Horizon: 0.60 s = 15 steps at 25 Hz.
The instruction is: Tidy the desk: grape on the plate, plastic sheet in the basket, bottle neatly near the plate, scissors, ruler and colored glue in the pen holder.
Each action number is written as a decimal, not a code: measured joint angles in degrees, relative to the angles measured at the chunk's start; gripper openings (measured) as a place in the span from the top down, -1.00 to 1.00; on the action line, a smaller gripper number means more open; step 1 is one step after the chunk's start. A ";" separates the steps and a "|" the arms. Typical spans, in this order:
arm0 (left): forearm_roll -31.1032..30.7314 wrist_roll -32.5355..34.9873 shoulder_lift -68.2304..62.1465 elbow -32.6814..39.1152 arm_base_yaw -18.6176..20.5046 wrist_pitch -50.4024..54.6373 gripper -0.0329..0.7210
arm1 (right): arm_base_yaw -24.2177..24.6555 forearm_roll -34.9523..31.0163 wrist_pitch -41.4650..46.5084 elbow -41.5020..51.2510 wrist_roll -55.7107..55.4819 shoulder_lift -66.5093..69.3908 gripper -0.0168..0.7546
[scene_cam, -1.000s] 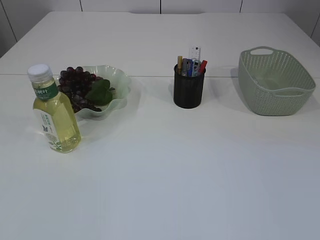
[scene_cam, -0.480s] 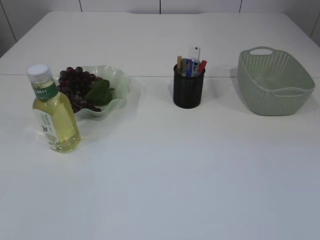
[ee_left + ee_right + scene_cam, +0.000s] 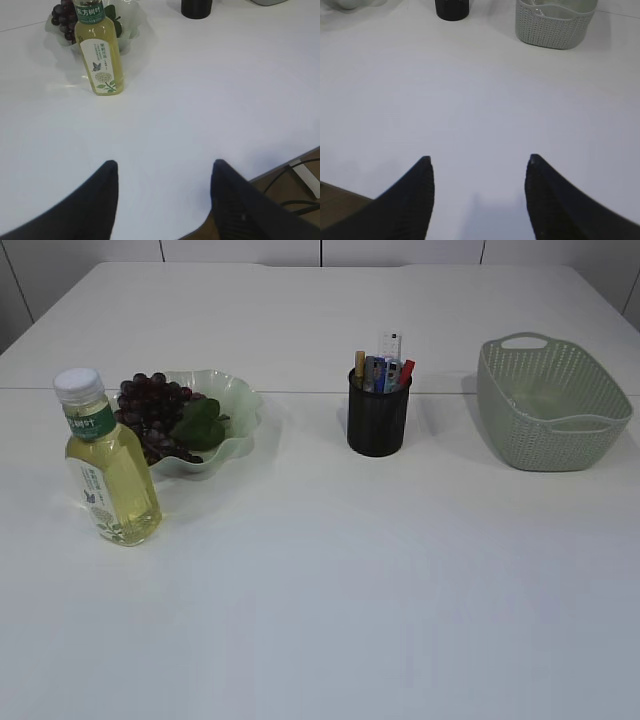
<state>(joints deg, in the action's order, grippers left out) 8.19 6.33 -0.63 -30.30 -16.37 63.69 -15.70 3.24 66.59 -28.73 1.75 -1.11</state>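
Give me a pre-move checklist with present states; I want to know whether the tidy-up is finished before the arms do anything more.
1. Grapes on plate: ok.
2. Bottle upright beside plate: ok.
3. Pen holder holds stationery: ok; scissors, ruler, glue each: cannot tell.
4. Plastic sheet in basket: cannot tell.
5. Left gripper open, empty: ok.
6. Right gripper open, empty: ok.

One bottle (image 3: 107, 472), plate (image 3: 235, 405), basket (image 3: 550, 405), perhaps.
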 joint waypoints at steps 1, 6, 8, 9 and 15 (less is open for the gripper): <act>0.00 0.00 0.00 0.00 0.00 0.00 -0.22 | 0.00 0.00 0.00 0.00 0.01 0.00 -0.23; 0.11 0.00 0.00 0.00 0.00 0.00 -0.21 | 0.33 0.00 -0.09 0.00 0.01 0.00 -0.23; 0.11 0.00 0.00 0.00 0.67 0.00 -0.20 | 1.61 0.00 -0.09 0.10 0.01 0.00 -0.23; 0.11 0.00 0.00 0.00 1.40 0.00 -0.20 | 2.67 0.00 -0.09 0.10 0.01 0.00 -0.23; 0.19 0.09 0.00 0.00 7.89 0.00 -0.16 | 9.74 0.00 -0.09 0.10 0.01 0.00 -0.23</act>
<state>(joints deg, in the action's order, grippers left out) 8.38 6.42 -0.63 -30.30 -8.49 63.69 -5.97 3.24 66.50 -28.64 1.77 -1.11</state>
